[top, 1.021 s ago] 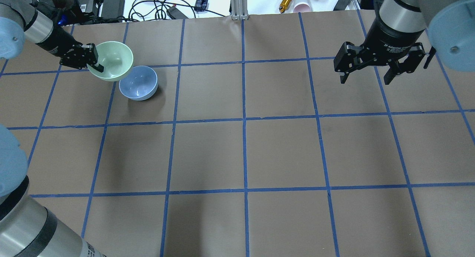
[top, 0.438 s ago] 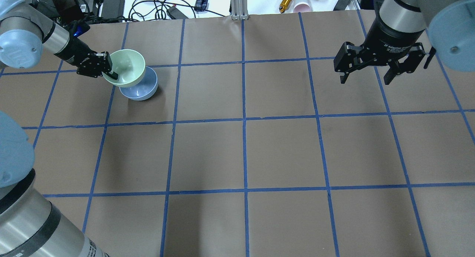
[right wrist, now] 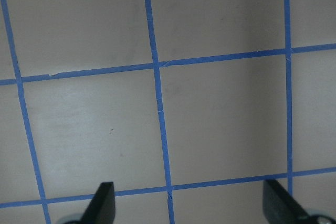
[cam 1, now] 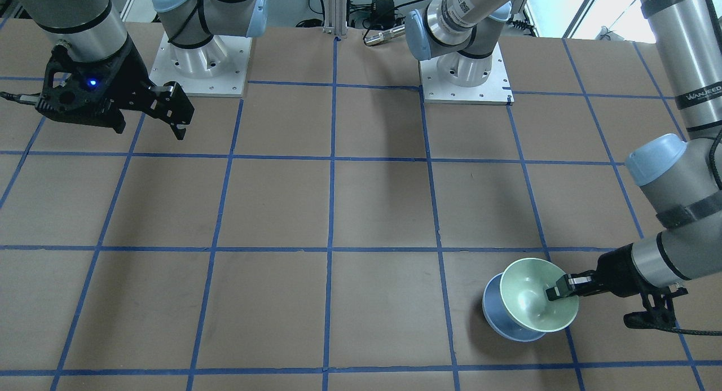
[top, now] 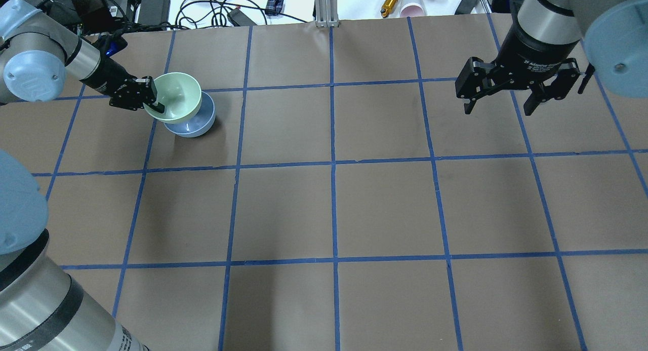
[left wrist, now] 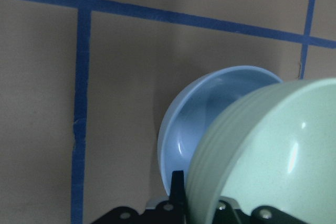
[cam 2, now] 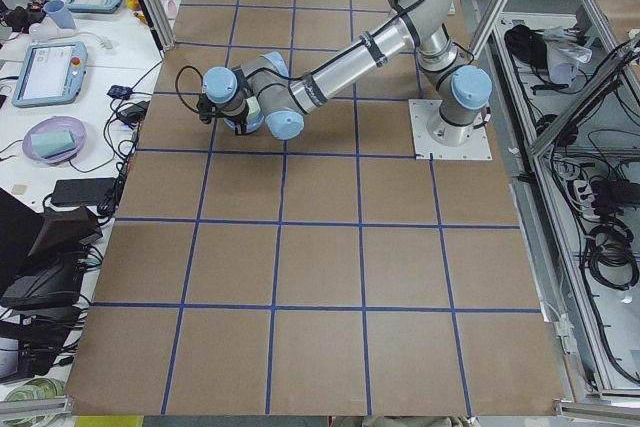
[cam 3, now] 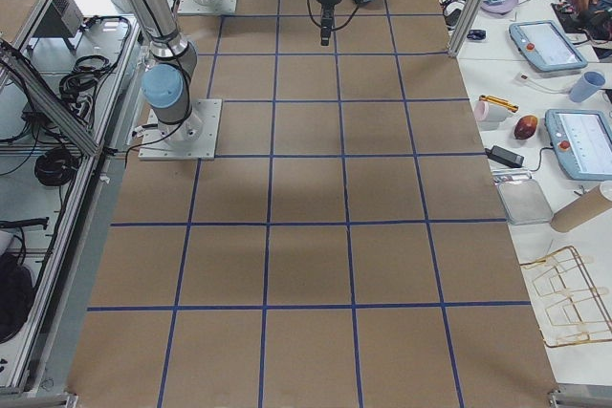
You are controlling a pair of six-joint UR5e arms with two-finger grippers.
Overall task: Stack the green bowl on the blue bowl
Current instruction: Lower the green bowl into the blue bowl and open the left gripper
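Observation:
The pale green bowl (top: pixel 177 95) is tilted and held by its rim in my shut left gripper (top: pixel 153 101). It hangs over the blue bowl (top: pixel 196 127) and covers most of it; I cannot tell if they touch. The blue bowl stands on the brown table at the far left. The front-facing view shows the green bowl (cam 1: pixel 530 292) overlapping the blue bowl (cam 1: pixel 495 319), with the left gripper (cam 1: pixel 557 293) on its rim. The left wrist view shows the green bowl (left wrist: pixel 268 161) above the blue bowl (left wrist: pixel 205 124). My right gripper (top: pixel 498 109) is open and empty, high at the far right.
The table (top: pixel 334 209) carries a blue tape grid. Beyond its far edge lie cables and power adapters (top: pixel 152 4), an aluminium post (top: pixel 326 6), a yellow tool (top: pixel 391 0) and a pink cup (top: pixel 412 9). The arm bases (cam 1: pixel 465 78) stand at the robot's side.
My left gripper has carried the green bowl to the right and down, from beside the blue bowl to over it. The right arm has not moved.

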